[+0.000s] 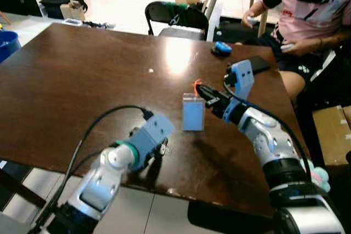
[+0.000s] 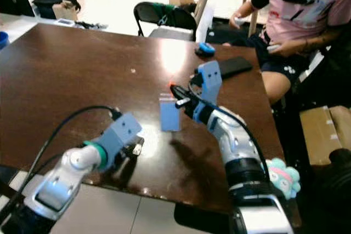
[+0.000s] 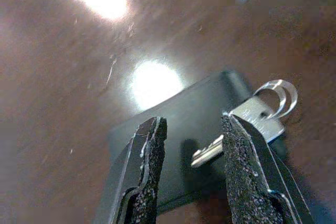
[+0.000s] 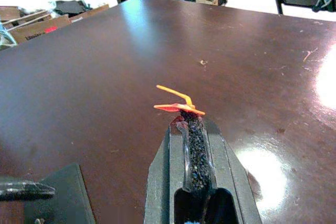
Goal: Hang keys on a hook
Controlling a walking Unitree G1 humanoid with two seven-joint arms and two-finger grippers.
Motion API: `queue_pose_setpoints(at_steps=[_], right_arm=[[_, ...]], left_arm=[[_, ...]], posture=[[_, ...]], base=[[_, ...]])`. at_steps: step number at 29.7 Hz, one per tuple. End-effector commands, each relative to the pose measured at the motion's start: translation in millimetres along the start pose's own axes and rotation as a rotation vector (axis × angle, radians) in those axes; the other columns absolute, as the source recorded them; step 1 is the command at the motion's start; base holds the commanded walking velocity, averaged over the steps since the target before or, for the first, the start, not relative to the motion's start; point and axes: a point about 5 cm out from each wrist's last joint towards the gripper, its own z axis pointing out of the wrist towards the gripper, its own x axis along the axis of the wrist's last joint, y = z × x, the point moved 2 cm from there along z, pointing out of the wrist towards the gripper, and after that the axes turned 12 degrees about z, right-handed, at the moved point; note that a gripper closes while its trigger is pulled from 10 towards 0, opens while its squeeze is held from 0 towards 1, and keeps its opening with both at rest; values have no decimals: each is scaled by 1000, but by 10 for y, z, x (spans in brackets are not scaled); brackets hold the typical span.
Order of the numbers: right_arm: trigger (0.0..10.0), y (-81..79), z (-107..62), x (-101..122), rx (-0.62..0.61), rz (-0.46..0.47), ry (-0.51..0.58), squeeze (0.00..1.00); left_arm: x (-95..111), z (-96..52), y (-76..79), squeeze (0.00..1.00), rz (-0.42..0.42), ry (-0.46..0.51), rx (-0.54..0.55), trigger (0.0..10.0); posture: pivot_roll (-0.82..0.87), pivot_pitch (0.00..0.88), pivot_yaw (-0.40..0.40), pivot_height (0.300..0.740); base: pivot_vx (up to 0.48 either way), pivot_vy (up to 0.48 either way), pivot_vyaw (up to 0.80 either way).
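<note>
A silver key with a split ring (image 3: 262, 114) lies on a flat black pad (image 3: 173, 129) on the dark wooden table (image 1: 82, 80), near its front edge. My left gripper (image 3: 191, 145) is open right over it, one finger on each side of the key's blade, not closed on it. A small blue card in a clear holder hangs over the middle of the table. At its top sits a thin orange hook (image 4: 176, 100). My right gripper (image 1: 203, 91) reaches in from the right and is shut on that orange hook.
A person in a pink shirt (image 1: 312, 9) sits at the table's far right corner holding controllers. A black phone (image 1: 258, 65) and a small blue object (image 1: 221, 47) lie at the far edge. A folding chair (image 1: 175, 17) stands behind; a cardboard box (image 1: 332, 132) sits to the right.
</note>
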Motion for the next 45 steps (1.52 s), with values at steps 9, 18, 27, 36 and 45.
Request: queue_pose_setpoints(at_steps=[9, 18, 27, 36, 45], right_arm=[[10000, 25, -6, 1, -12, 3, 2, 0], [10000, 17, 1, -11, -10, 2, -1, 0], [10000, 39, -7, -26, -17, -1, -5, 0], [10000, 60, -21, -18, -27, -6, -3, 0], [10000, 70, -27, -27, -32, -2, -4, 0]], left_arm=[[-57, -2, 154, 0, -30, 1, -65, 10000], [325, -50, -37, 0, -82, 155, -14, 10000], [335, -141, 239, 0, -23, 185, -163, 10000], [336, 98, 397, 0, -3, 160, -203, 10000], [222, 153, 323, 0, -14, 103, -146, 10000]], posture=[[153, 123, 90, 740], [144, 116, 90, 740], [144, 108, 90, 740], [130, 112, 98, 740], [135, 120, 97, 740]], base=[[0, 0, 0], [0, 0, 0], [0, 0, 0], [0, 0, 0], [0, 0, 0]])
